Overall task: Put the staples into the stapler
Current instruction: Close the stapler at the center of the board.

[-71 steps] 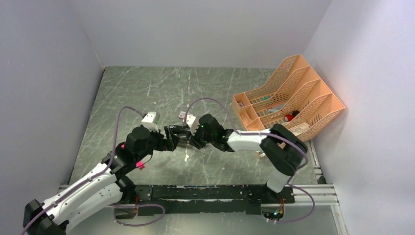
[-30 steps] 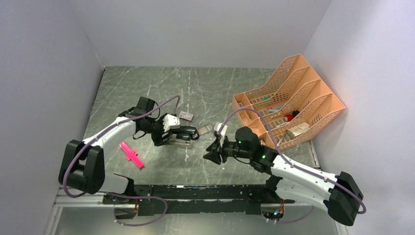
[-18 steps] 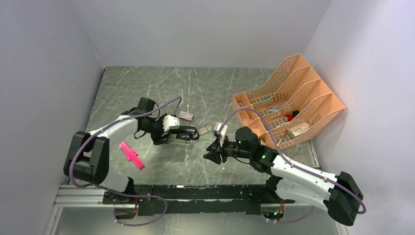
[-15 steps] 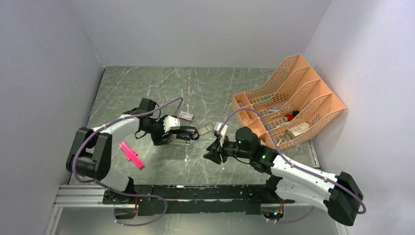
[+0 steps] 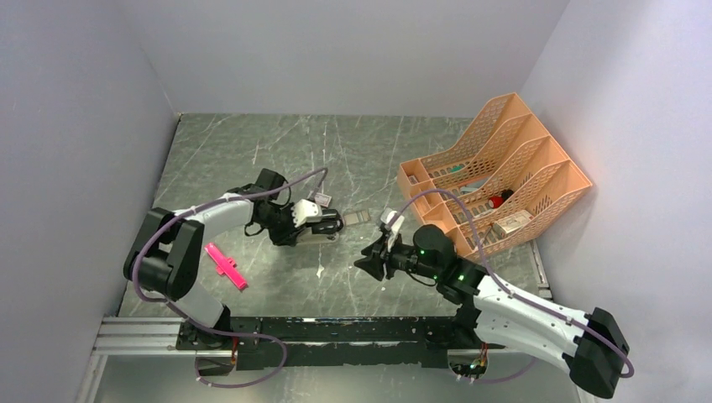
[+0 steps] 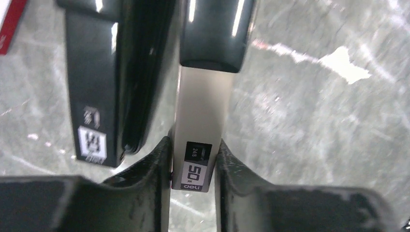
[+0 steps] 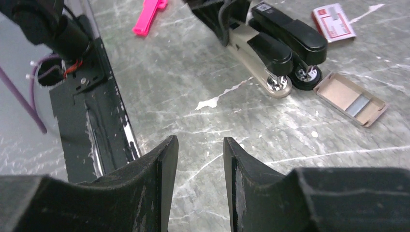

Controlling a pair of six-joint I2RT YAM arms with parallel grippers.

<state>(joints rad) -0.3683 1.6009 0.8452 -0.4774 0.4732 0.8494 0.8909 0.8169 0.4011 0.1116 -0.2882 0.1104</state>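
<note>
With left gripper (image 6: 193, 150) clamped on grey stapler (image 6: 203, 106) beside black stapler (image 6: 94, 82), right gripper (image 7: 199, 145), fingers apart and empty, should pinch staples (image 7: 358, 105) lightly by long edges, keeping them level.

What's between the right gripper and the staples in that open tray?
Nothing visible. Only bare table lies between the right gripper and the staples in their cardboard tray; the stapler, clamped by the left gripper, sits aside.

L gripper (image 6: 193, 146) clamped — R gripper (image 7: 199, 143) ajar
</note>
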